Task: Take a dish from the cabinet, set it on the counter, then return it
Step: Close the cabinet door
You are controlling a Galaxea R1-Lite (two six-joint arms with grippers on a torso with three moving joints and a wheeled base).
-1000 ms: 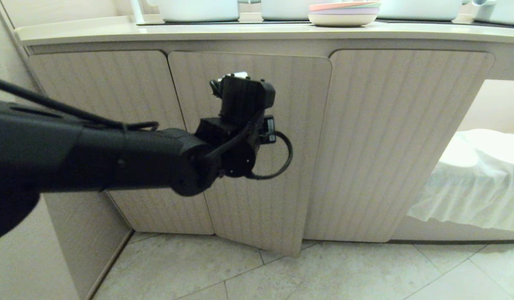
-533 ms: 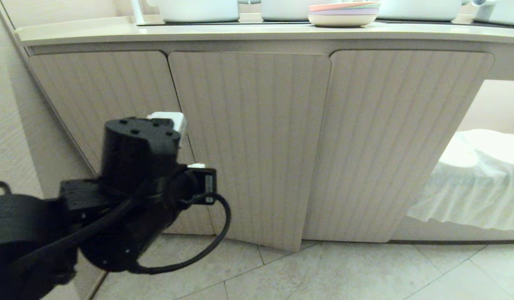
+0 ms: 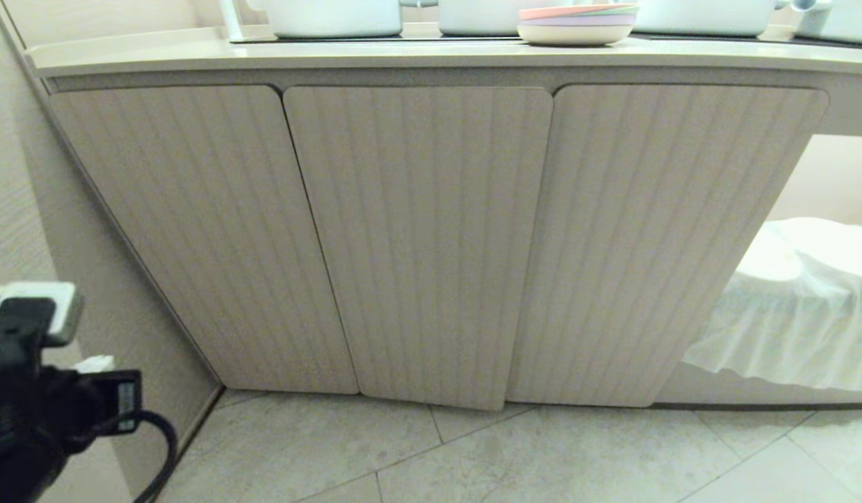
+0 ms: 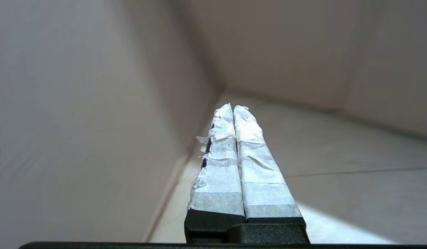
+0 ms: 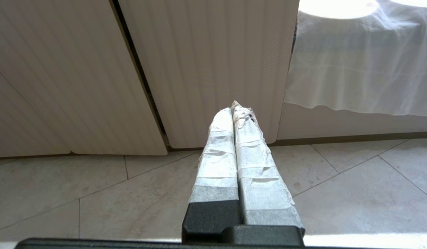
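a: cabinet [image 3: 417, 237] doors are seen flush except the middle one, dish not visible, presumably returned inside. worktop [image 3: 403, 52] carries pastel plates [image 3: 576, 22] and pots.
b: left pincer [image 4: 233, 108] pressed together, empty, low by the wall. right pincer [image 5: 236, 109] likewise, parked. nothing further appears needed.

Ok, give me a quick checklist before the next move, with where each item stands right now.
1. Cabinet doors shut: not quite, the middle one sits slightly out.
2. Dish back inside: cannot tell, nothing behind the doors shows, and no blue dish is on the visible part of the counter.
3. Left gripper empty: ok, fingers pressed together on nothing, pointing at the floor beside the wall.
4. Right gripper empty: ok, fingers together, low over the floor, facing the doors.
5. Left arm out of the doors' way: ok, at the lower left by the wall.
6. Pastel plates steady on the counter: ok, stacked near its front edge.
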